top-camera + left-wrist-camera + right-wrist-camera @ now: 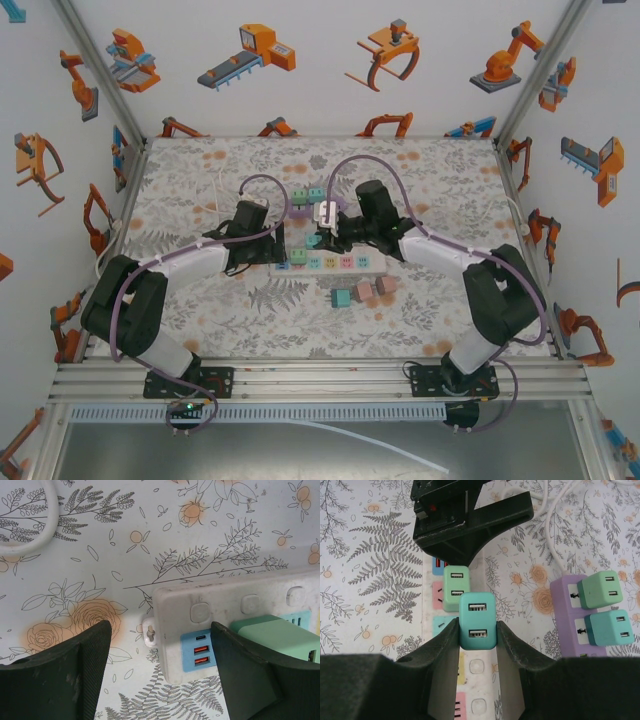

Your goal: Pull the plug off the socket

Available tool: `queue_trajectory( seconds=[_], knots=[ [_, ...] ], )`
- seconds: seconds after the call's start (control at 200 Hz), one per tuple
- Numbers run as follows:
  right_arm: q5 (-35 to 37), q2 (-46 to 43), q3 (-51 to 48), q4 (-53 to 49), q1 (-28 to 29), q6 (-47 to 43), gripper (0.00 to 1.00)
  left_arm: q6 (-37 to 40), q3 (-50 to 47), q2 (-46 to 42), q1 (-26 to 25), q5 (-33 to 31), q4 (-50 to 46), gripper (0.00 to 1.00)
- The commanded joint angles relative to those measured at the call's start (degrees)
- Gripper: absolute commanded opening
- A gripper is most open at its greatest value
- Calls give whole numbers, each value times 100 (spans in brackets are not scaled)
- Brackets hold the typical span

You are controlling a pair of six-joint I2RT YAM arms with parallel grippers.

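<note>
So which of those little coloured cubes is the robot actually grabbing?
Find the white power strip lying in the middle of the flowered table. Over it, the right gripper pinches a teal plug between two black fingers, with two USB slots on the plug's face. The paler green plug beside it is untouched, and the purple strip lies off to one side.

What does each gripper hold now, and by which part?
The right gripper holds the teal plug by its two opposite sides. The left gripper is open astride the end of the white power strip and holds nothing.
</note>
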Motion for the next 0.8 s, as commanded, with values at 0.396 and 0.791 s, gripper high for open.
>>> queue_trajectory(
  seconds=[0.396,0.791],
  knots=[
    [1853,-1316,-1206,2776,259,4635,0,533,-336,-1416,-61,440,-715,79],
    [5330,-2697,-1275,37,1086,8217,0,1179,-448,-3805,-605,1402,-1028,82]
  ],
)
